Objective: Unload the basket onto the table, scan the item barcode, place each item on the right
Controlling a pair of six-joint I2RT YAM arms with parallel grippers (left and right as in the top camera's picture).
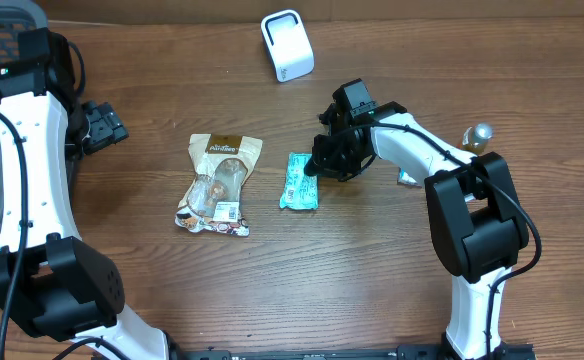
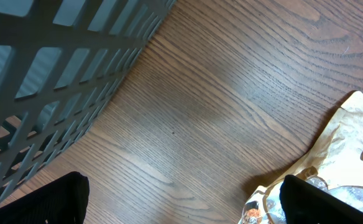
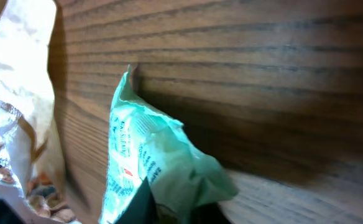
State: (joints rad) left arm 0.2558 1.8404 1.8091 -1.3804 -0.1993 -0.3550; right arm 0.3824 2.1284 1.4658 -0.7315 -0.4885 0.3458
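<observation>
Teal packet (image 1: pixel 300 181) showing dark blue print; tan bag (image 1: pixel 218 185) showing brown label; white scanner (image 1: pixel 287 45); dark grey lattice basket (image 2: pixel 125 25); table (image 1: pixel 372 280) showing brown wood grain.

In the overhead view, the right gripper (image 1: pixel 322 162) covers the right edge of the teal packet (image 1: pixel 298 183); we cannot tell whether its jaws clamp the packet. The right arm (image 1: pixel 412 145) hides most of a bottle (image 1: pixel 478 135) and all but a sliver of a blue item (image 1: pixel 408 179). The basket (image 1: pixel 0 25) is cut off at the top left corner.

In the left wrist view, the left gripper (image 2: pixel 183 205) shows only as two dark fingertips (image 2: pixel 38 202) cropped by the bottom edge. The beige bag (image 2: pixel 346 143) runs off the right edge.

In the right wrist view, the teal packet is blurred, its print is unreadable, and its lower end is cut off.
</observation>
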